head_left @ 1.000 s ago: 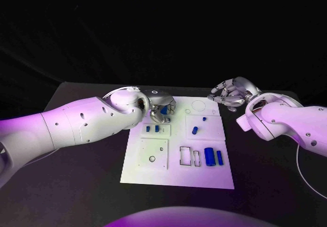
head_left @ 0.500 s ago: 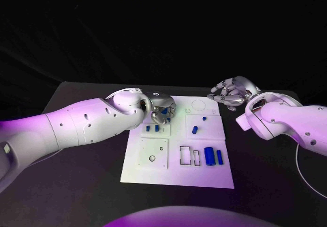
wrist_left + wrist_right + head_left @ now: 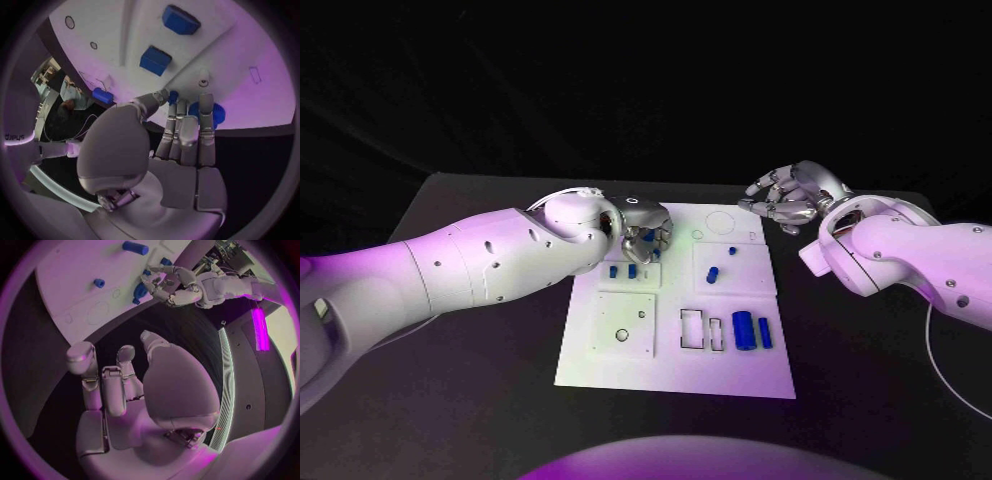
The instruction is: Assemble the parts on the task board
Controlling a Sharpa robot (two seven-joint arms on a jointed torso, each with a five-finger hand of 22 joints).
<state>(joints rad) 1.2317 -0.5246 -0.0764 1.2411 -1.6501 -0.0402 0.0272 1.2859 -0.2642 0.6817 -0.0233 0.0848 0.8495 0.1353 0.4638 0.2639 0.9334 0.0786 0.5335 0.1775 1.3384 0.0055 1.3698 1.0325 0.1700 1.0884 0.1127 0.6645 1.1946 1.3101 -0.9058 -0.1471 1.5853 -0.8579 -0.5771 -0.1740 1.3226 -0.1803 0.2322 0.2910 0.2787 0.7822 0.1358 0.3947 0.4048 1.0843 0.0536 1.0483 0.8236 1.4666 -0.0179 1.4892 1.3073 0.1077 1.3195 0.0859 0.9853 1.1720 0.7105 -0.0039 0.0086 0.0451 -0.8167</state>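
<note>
The white task board (image 3: 678, 368) lies in the middle of the black table. My left hand (image 3: 643, 233) hovers low over the board's far left part, fingers pointing down. In the left wrist view its thumb and fingertips (image 3: 187, 112) close round a blue round part (image 3: 214, 113), with a smaller blue bit (image 3: 173, 95) at the thumb tip. The same hand (image 3: 170, 284) and blue part (image 3: 140, 290) appear in the right wrist view. My right hand (image 3: 790, 198) hangs beyond the board's far right corner, fingers loosely bent, holding nothing.
Two small blue blocks (image 3: 632, 270) sit in a recess near the left hand. Small blue pieces (image 3: 713, 275) lie mid-board. A thick blue cylinder (image 3: 744, 331) and a thin one (image 3: 766, 333) lie at the near right, beside outlined slots (image 3: 692, 328).
My left hand has edged slightly right and lower over the board, its forearm rolling. The right hand has stayed put.
</note>
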